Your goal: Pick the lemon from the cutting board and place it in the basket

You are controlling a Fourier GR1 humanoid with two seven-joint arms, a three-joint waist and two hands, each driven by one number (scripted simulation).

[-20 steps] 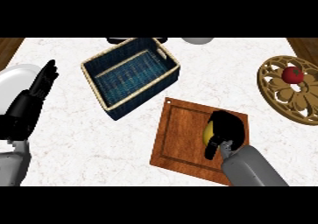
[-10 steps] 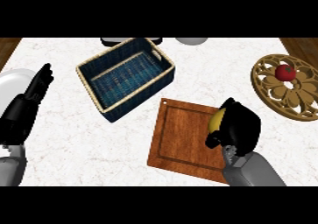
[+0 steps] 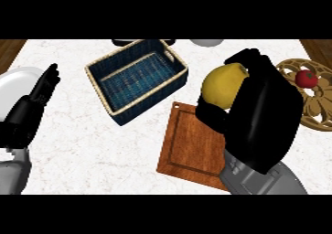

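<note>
White marbled worktop fills most of the head view, with dark wood showing at its upper corners. Near its middle sits the basket, a woven rectangle with a blue lining, set at an angle, its near corner close to the cutting board, which now lies bare. The lemon is off the board: the right hand has its fingers curled round it and holds it raised above the board's far end, just right of the basket. The left hand rests open at the view's left edge, fingers up, beside a white plate. At the right edge a round wooden trivet carries a small red fruit. The step in hand looks like the carry to the basket. To do it well, the hand should travel left and a little away while keeping the lemon high enough to pass over the near rim, stop above the middle of the blue lining rather than over a wall, then lower before opening, since a round lemon let go from height may bounce or roll out.
</note>
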